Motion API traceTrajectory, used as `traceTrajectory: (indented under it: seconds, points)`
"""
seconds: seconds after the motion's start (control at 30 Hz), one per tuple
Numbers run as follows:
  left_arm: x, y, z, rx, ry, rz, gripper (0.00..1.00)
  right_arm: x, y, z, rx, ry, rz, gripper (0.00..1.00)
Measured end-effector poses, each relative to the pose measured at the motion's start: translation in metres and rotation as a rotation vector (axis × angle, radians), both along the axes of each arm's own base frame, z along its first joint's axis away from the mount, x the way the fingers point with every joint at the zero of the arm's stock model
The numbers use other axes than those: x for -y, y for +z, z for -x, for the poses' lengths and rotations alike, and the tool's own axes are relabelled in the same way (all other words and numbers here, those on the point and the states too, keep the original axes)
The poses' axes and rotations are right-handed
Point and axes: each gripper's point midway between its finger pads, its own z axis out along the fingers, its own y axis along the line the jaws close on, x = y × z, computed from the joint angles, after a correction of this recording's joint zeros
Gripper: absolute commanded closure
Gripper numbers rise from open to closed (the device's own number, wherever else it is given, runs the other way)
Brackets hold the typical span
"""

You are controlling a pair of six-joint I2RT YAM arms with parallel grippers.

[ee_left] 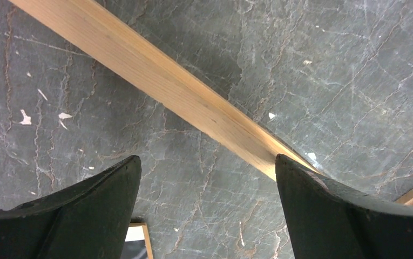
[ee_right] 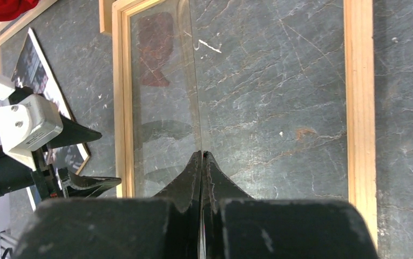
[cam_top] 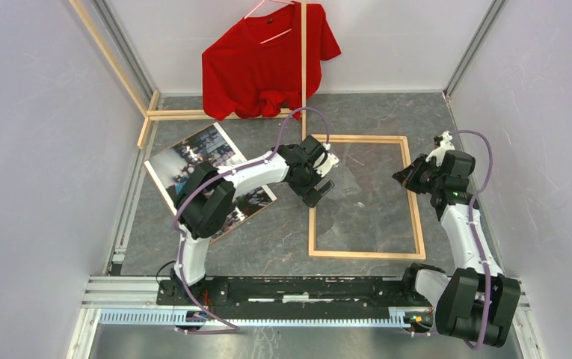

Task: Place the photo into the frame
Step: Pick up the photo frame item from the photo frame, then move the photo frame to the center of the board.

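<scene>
1 photo (cam_top: 193, 153), 1 frame (cam_top: 365, 255). L gripper (ee_left: 208, 167) wide open, empty, above frame strip; R gripper (ee_right: 201, 155) pinched shut on clear pane (ee_right: 161, 108).

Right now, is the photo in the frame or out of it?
Out. The photo lies on the table beside the frame, partly under the left arm; only table shows inside the frame.

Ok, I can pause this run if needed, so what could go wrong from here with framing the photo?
1. The right tool is shut, seemingly pinching the clear pane by its edge; the thin sheet could slip or flex.
2. The left tool hangs open over the frame's left rail and might nudge the frame.
3. The photo lies partly under the left arm, awkward to pick up.
</scene>
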Motion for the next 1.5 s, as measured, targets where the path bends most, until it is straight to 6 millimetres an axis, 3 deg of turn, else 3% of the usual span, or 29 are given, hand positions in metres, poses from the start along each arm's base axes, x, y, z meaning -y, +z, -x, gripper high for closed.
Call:
traceTrajectory:
  seconds: [0.13,0.37,0.6,0.97,1.37,1.5]
  points:
    - [0.004,0.000,-0.001,-0.005,-0.006,0.016,0.02,-0.005,0.000,0.001,0.011,0.024,-0.020,1.00]
    - [0.005,-0.004,-0.002,-0.001,-0.004,0.012,0.19,-0.015,-0.009,0.008,0.009,0.052,-0.068,1.00]
    - [-0.014,-0.019,0.007,0.002,0.006,-0.029,0.28,-0.026,-0.020,0.019,-0.028,0.077,-0.128,1.00]
    - [-0.046,-0.018,0.059,-0.092,-0.026,-0.018,0.36,-0.061,-0.017,0.020,-0.001,0.178,-0.123,1.00]
    - [-0.032,-0.016,0.133,-0.221,-0.239,0.004,0.35,-0.057,-0.020,0.032,-0.018,0.171,-0.049,1.00]
    - [-0.034,-0.015,0.142,-0.246,-0.255,0.008,0.34,-0.056,-0.022,0.036,-0.023,0.177,-0.031,1.00]
